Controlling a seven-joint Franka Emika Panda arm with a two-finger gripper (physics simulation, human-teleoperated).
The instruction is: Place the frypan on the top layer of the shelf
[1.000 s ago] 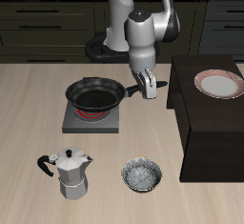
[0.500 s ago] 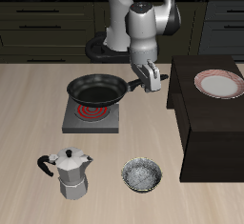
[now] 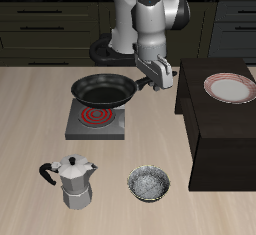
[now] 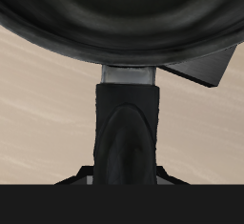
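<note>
The black frypan (image 3: 102, 87) hangs in the air above the grey burner plate (image 3: 96, 121), clear of its red rings. My gripper (image 3: 150, 76) is shut on the middle of the pan's long handle (image 3: 136, 81). In the wrist view the handle (image 4: 128, 123) runs from the gripper to the pan's round body (image 4: 124, 18), with the burner's corner (image 4: 205, 68) showing behind it. The dark shelf (image 3: 222, 119) stands beside the gripper, its flat top above the pan's height. A pink-rimmed white plate (image 3: 229, 87) lies on that top.
A silver moka pot (image 3: 72, 181) and a small speckled grey bowl (image 3: 148, 184) stand near the table's front edge. Dark cabinets run along the back behind the arm.
The gripper has lifted the frypan off the burner and raised it steadily; the burner's red rings are uncovered now. Nothing else moved.
</note>
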